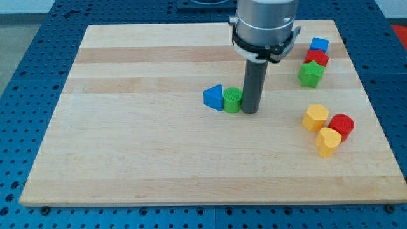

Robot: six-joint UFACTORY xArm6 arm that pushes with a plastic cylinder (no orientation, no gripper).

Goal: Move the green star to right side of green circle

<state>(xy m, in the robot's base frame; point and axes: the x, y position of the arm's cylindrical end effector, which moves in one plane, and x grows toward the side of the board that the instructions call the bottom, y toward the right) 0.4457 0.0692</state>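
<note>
Although my tip (249, 112) touched the green circle-shaped plastic block (232, 100), the green star-shaped plastic block (310, 74) stood well apart, unmoved; jaws did not exist.

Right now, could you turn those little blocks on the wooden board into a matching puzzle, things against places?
Things:
1. green circle
2. green star
3. yellow heart
4. blue cube

Places:
A. topmost, near the board's far right edge
B. touching the blue triangle, just left of my tip
C. lowest of the right-hand blocks
D. directly below the red block

Pairs: 1-B, 2-D, 3-C, 4-A
</note>
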